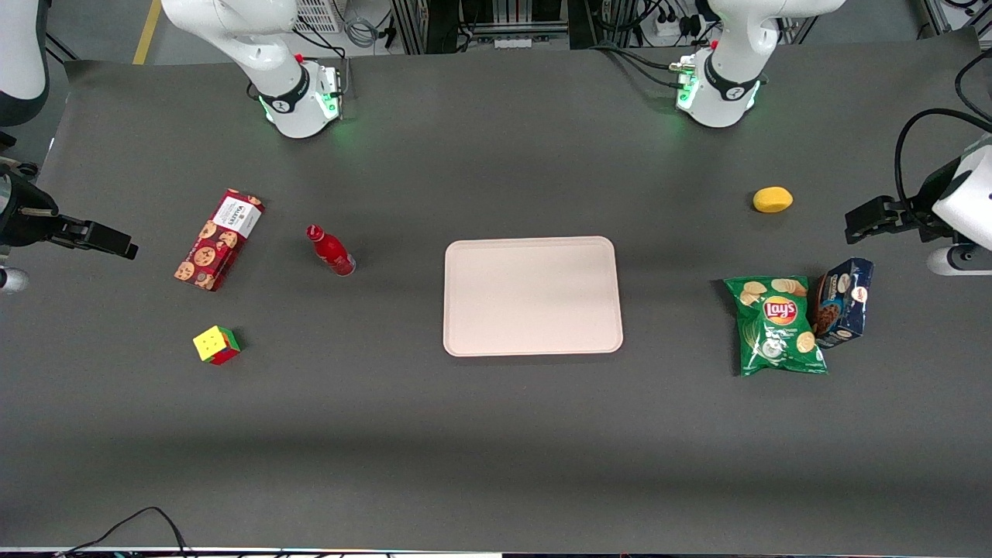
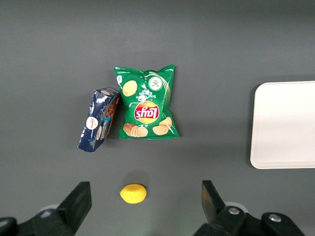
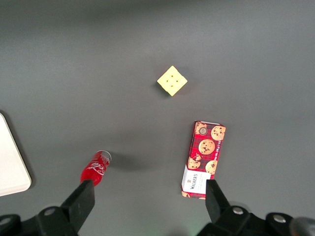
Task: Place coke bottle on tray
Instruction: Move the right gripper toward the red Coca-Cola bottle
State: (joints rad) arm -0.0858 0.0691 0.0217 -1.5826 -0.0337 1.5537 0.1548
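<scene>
Nearest, a red cookie box (image 1: 216,345); the glossy red coke bottle (image 1: 331,250) stands beside the pale pink rectangular tray (image 1: 533,296) (untouched), the black two-finger gripper (image 3: 147,196) wide open, empty, above.

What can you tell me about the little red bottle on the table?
The coke bottle is small, glossy and red all over, with a narrow neck and a red cap; white lettering shows on its side in the right wrist view. It looks like plastic. It stands upright on the dark table, touching nothing else, between the cookie box and the pink tray. The gripper hangs open, off at the working arm's end of the table.
</scene>
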